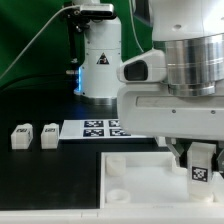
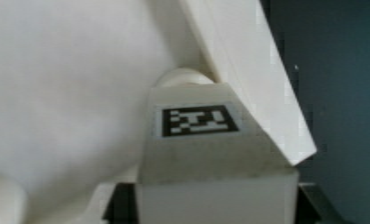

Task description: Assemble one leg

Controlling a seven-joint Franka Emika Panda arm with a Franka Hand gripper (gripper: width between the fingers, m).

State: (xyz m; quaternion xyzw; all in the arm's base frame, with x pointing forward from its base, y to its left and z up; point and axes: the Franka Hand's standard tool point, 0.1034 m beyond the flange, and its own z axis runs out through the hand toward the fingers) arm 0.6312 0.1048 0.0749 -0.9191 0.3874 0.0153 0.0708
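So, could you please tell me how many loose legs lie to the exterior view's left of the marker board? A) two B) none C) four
A: one loose leg and a second leg lie side by side there, beside the marker board.

Exterior camera low across the table (image 1: 40, 178), arm (image 1: 190, 70) near; wrist camera tight on the same leg (image 1: 201, 166) (image 2: 203, 150).
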